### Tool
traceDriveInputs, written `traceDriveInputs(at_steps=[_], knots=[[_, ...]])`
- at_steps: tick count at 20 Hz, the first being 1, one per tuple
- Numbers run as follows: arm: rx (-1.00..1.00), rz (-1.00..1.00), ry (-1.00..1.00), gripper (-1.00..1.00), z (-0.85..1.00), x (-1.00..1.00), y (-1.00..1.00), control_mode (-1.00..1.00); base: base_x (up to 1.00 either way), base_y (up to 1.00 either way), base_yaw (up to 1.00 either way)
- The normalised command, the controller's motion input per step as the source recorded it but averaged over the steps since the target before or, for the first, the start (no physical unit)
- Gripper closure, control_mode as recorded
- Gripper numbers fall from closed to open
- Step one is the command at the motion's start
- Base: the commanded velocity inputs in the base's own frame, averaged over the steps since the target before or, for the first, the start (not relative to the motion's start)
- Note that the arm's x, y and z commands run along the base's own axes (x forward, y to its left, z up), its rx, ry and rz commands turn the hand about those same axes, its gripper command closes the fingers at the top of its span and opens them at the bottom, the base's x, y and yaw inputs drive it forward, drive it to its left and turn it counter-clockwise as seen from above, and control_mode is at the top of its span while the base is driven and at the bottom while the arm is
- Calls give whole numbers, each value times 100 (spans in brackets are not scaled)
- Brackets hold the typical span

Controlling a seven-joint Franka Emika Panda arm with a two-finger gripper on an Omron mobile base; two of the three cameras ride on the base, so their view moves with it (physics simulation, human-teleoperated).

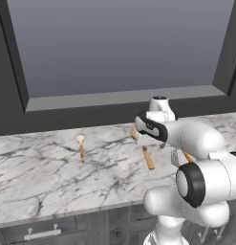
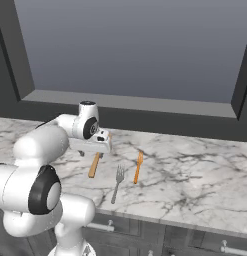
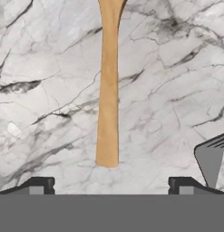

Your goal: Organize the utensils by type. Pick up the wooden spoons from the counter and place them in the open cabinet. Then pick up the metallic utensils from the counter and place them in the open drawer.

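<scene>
Spoon [image 3: 108,90] flat on counter [image 3: 41,113]

long tan wooden spoon [image 3: 108,90]: flat on the marble counter [image 1: 52,177], handle end toward me | short wooden spoon [image 1: 81,147]: pale bowl, orange-brown handle, well apart to my left | fork [image 2: 117,183]: silver-grey, flat | orange-handled utensil [image 2: 138,166]: just beside the fork

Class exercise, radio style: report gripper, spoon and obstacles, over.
Gripper open, above the counter. Long wooden spoon lies below the fingers, not gripped. Fork close beside it.
</scene>
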Motion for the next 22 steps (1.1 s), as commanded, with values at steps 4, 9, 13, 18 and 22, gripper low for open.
traceDriveInputs(at_steps=[4,9,13,18,22], knots=[[0,0,0,-100,-13,26,6,-100,0,0,0],[0,0,0,-100,-15,33,6,-100,0,0,0],[0,0,1,-100,-18,32,7,-100,0,0,0],[0,0,0,-100,-18,26,0,-100,0,0,0],[0,0,0,-100,-22,18,-1,-100,0,0,0]])
